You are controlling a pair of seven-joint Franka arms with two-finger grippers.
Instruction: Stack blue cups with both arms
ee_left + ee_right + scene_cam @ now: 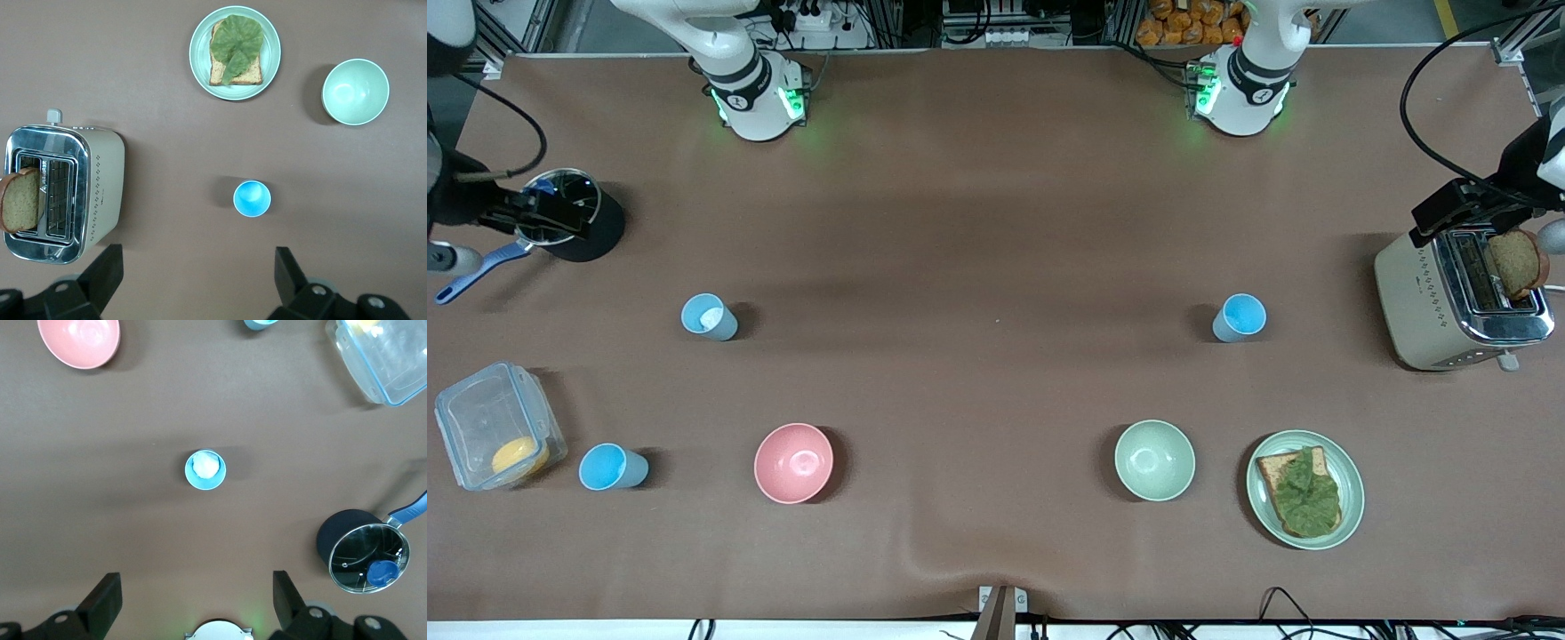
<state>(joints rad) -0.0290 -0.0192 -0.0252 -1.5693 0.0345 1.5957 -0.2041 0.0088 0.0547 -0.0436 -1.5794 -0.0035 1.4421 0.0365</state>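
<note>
Three blue cups stand upright on the brown table. One (1240, 317) is toward the left arm's end and also shows in the left wrist view (252, 199). One with a whitish inside (710, 316) is toward the right arm's end and shows in the right wrist view (205, 469). The third (612, 467) stands nearer the front camera, beside a clear container. My left gripper (1440, 218) hangs high by the toaster, open and empty (193, 280). My right gripper (547, 218) hangs high by the black pot, open and empty (195, 603).
A pink bowl (793, 462) and a pale green bowl (1154, 460) sit nearer the front camera. A green plate (1347, 524) holds toast with lettuce. A toaster (1423, 302) holding a bread slice, a black pot (600, 236) and a clear container (480, 418) stand at the table's ends.
</note>
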